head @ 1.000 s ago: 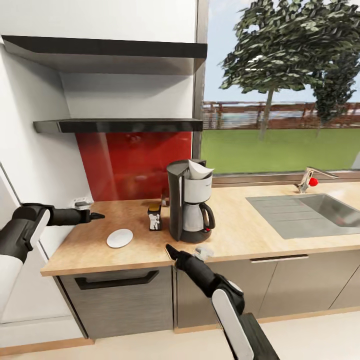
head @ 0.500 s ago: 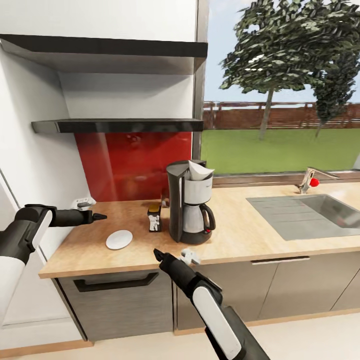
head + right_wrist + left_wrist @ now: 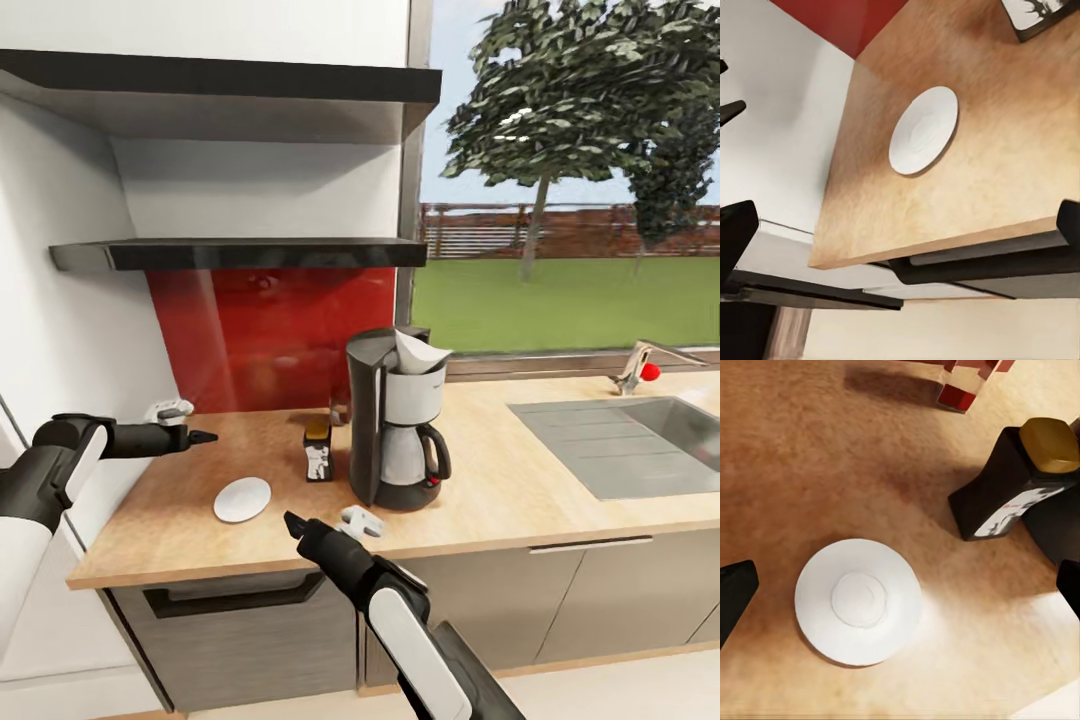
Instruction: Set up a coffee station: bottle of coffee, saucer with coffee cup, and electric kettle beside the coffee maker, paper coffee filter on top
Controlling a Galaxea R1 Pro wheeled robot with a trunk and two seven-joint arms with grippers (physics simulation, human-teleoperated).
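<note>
The light wood-grain tabletop [image 3: 500,480] runs along the wall under the window, with a steel sink [image 3: 620,445] let into it towards the right. The coffee maker [image 3: 398,420] stands upright near the middle, and the paper coffee filter [image 3: 418,352] sits in its top as a white cone. Just beside it on the left is the bottle of coffee [image 3: 318,450], upright, gold lid uppermost (its white label is clear in the left wrist view). The saucer [image 3: 242,499] lies flat and bare further left, apart from the bottle and nearer the front edge. The glossy black kitchen shelf [image 3: 240,253] hangs above a red splashback [image 3: 270,335]. The left gripper [image 3: 192,437] hovers over the left end of the tabletop, higher than the saucer; in its wrist view the black fingertips sit at opposite edges, so its jaws are wide open and hold nothing. The right gripper [image 3: 296,526] is at the front edge of the tabletop, between saucer and coffee maker. The small white object [image 3: 360,521] against its wrist is part of the arm, its wrist camera.
</note>
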